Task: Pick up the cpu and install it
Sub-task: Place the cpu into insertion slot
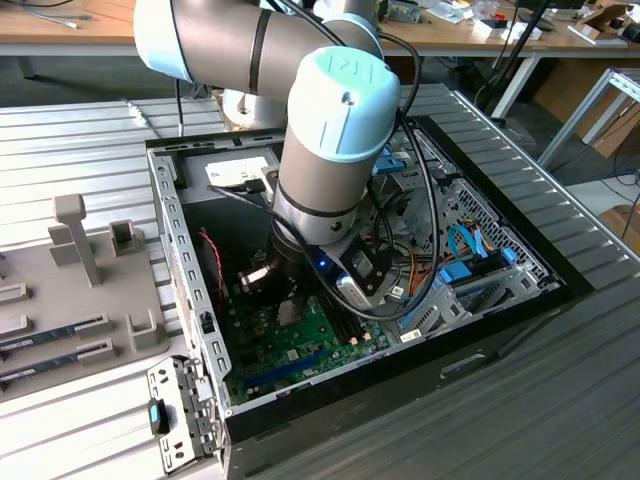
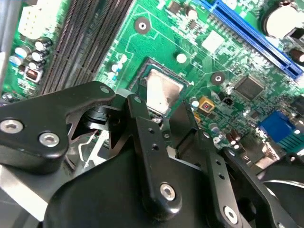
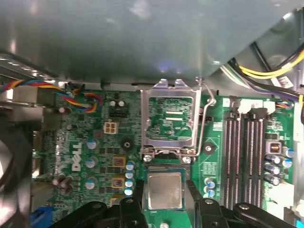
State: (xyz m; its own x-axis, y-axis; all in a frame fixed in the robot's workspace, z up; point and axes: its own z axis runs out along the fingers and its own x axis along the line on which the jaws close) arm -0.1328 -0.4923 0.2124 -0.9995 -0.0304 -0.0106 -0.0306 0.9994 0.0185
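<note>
The cpu, a small silver-topped square chip, is held between my fingertips just above the motherboard socket; the second wrist view shows it too. My gripper hangs right over it, one black finger on each side, with each finger against the chip's edge. The gripper is closed on the chip. The socket's metal frame stands flipped up behind it, its wire lever raised. In the exterior view the gripper is low inside the open computer case.
Black memory slots run beside the socket. A long blue slot lies on the other side. Coloured cable bundles and case walls crowd the board. A grey tray with memory sticks sits at the exterior view's left.
</note>
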